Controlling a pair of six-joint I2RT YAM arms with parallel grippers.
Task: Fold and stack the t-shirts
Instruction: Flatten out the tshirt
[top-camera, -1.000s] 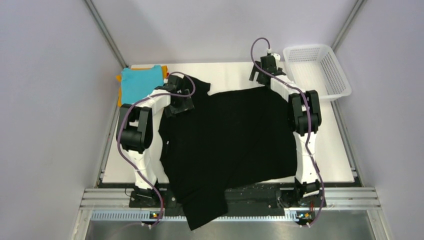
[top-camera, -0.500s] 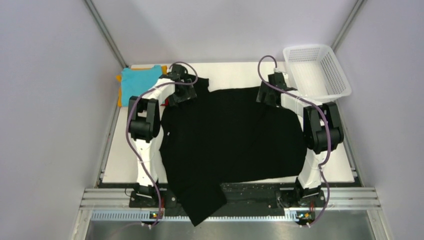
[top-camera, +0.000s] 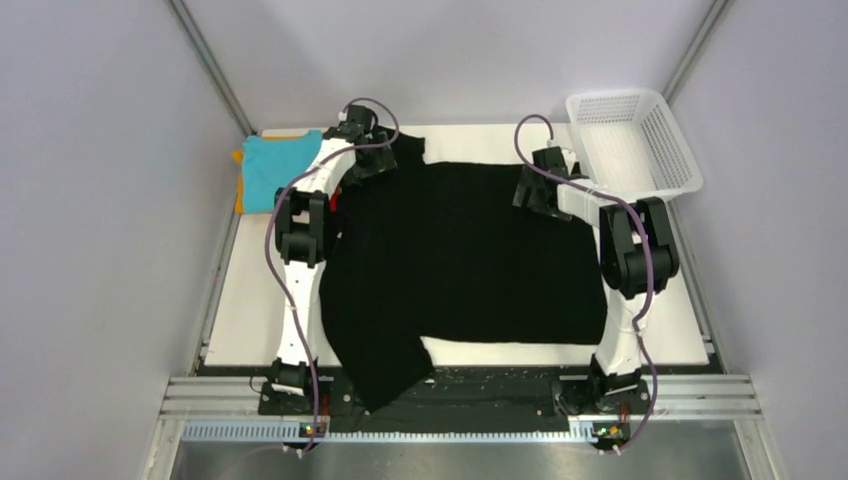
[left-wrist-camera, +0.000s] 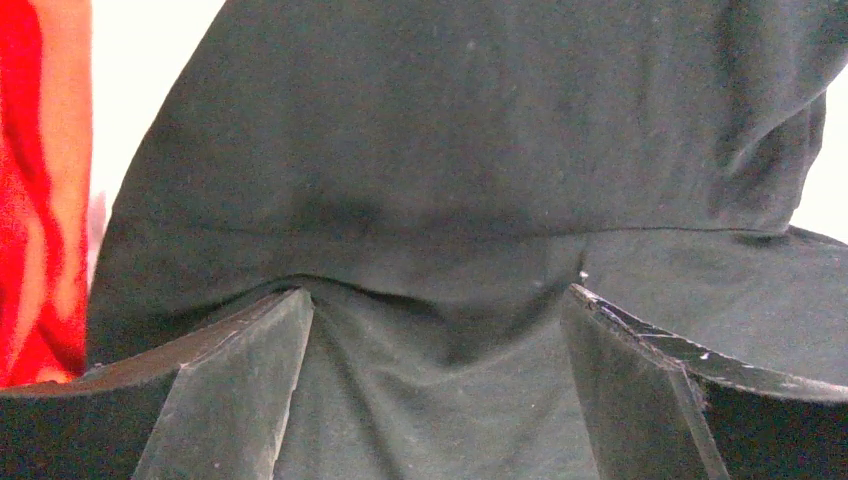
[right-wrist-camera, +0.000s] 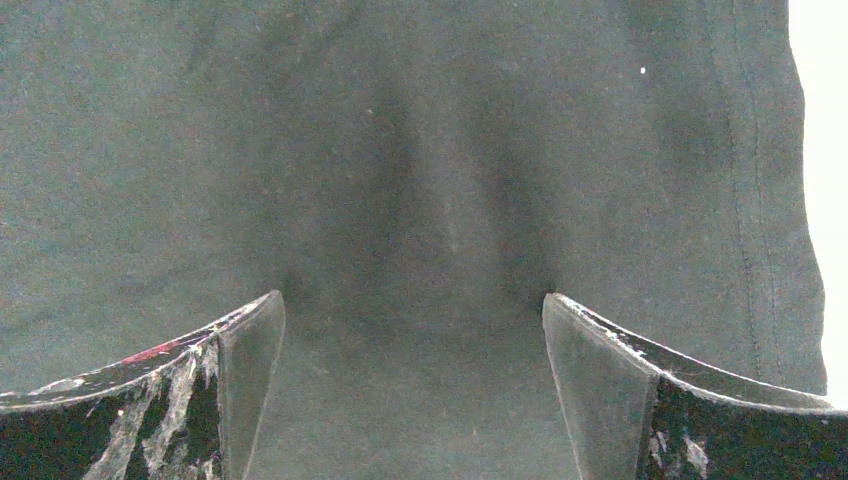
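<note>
The large black t-shirt lies spread across the white table, with one part hanging over the near edge at the left. My left gripper is at the shirt's far left corner. In the left wrist view its jaws stand wide apart over rumpled black cloth. My right gripper is at the far right edge, and its jaws are also wide apart over flat black cloth. A folded teal shirt lies on an orange-yellow one at the far left. Red cloth shows beside the black shirt.
A white mesh basket stands at the far right corner, just beyond my right arm. The folded stack sits close to my left arm's elbow. Grey walls enclose the table on three sides.
My left arm has reached further away and the black shirt has slid with it toward the far side. Less of it now hangs over the near edge.
</note>
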